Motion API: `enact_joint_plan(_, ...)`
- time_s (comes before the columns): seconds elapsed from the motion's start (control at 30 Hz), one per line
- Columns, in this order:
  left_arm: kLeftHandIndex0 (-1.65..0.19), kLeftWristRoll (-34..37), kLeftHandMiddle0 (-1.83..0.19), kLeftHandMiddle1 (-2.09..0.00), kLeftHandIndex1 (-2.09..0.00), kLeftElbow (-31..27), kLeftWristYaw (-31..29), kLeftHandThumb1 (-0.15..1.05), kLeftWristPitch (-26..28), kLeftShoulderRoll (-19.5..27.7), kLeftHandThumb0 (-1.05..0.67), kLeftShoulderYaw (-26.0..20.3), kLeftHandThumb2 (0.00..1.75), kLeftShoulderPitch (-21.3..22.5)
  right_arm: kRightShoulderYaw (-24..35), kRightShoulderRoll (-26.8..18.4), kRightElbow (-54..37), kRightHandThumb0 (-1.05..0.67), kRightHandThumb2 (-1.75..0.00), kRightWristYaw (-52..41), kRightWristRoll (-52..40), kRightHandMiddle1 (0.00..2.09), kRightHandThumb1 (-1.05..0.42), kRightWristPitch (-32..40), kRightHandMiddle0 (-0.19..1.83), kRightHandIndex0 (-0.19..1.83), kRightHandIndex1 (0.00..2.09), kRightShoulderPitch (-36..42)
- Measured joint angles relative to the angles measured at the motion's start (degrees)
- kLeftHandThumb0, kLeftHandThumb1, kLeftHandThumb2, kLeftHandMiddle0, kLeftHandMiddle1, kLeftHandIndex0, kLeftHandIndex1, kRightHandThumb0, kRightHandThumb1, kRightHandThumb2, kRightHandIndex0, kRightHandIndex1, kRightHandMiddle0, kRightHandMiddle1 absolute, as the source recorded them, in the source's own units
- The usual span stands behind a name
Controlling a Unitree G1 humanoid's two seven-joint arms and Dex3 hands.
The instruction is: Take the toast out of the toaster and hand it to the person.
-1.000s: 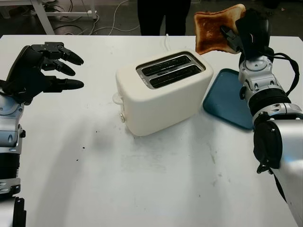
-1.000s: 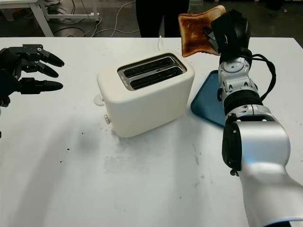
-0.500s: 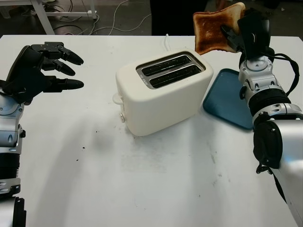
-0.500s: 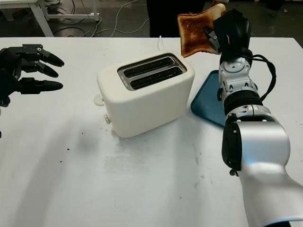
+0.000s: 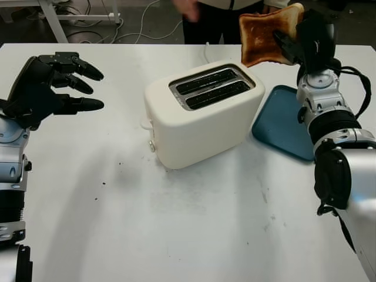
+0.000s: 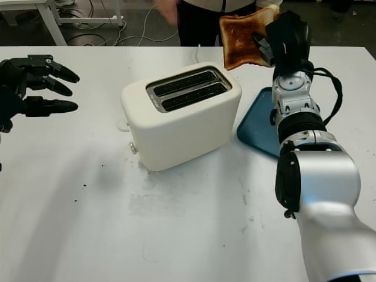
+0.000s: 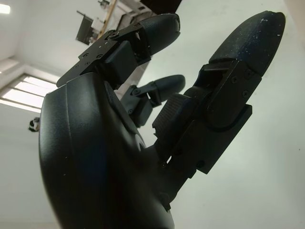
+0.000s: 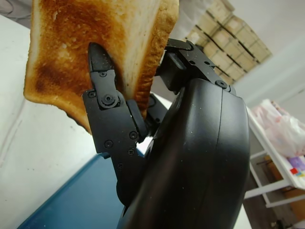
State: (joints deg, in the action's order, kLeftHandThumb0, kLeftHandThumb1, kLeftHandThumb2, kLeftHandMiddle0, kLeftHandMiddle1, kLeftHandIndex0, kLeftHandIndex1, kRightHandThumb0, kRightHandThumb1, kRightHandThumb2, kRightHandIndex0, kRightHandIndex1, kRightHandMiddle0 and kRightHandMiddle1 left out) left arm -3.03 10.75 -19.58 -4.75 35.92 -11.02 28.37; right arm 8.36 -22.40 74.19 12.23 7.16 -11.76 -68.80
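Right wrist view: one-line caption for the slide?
Right robot hand grips a browned slice of toast above the blue tray.

One toaster (image 5: pixel 201 111) with two slots, one toast (image 5: pixel 265 35), one blue tray (image 5: pixel 286 120), two robot hands (image 5: pixel 44 88) (image 5: pixel 305 41), one person (image 5: pixel 214 14).

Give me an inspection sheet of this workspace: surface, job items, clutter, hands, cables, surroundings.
Surface: white table, dark crumbs and faint smudges in front of the toaster.
Job's things: toast held aloft above the far edge; cream toaster with both slots empty; a person standing at the far side.
Clutter: blue tray beside the toaster.
Hands: right hand shut on the toast; left hand open, above the table.
Cables: white cord behind the toaster; black cable along the right arm.
Surroundings: floor cables, white table legs.
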Motion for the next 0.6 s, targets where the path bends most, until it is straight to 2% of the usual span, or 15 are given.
enact_joint_plan(0.2, -0.76, 0.01, -0.72, -0.93, -0.78, -0.01, 0.00, 0.60, 0.00, 0.00, -1.05, -0.01, 0.00, 0.00, 0.15, 0.00, 0.00, -0.21, -0.19, -0.54, 0.01, 1.72, -0.92, -0.13, 0.66, 1.04, 1.75, 0.00)
enact_joint_plan(0.3, -0.76, 0.01, -0.73, -0.94, -0.78, -0.01, -0.01, 0.61, -0.01, 0.00, -1.05, -0.01, 0.00, 0.00, 0.13, 0.00, 0.00, -0.23, -0.18, -0.54, 0.04, 1.58, -0.92, -0.14, 0.63, 1.02, 1.75, 0.00)
enact_joint_plan(0.4, -0.76, 0.01, -0.73, -0.93, -0.78, 0.00, -0.01, 0.60, -0.01, 0.00, -1.05, -0.01, 0.00, 0.00, 0.14, 0.00, 0.00, -0.21, -0.19, -0.54, 0.03, 1.70, -0.92, -0.14, 0.65, 1.02, 1.75, 0.00)
enact_joint_plan(0.6, -0.75, 0.07, -0.72, -0.94, -0.78, -0.01, -0.03, 0.60, 0.04, 0.00, -1.05, -0.01, 0.00, 0.00, 0.05, 0.00, 0.00, -0.23, -0.18, -0.54, 0.09, 1.74, -0.92, -0.14, 0.67, 1.03, 1.75, 0.00)
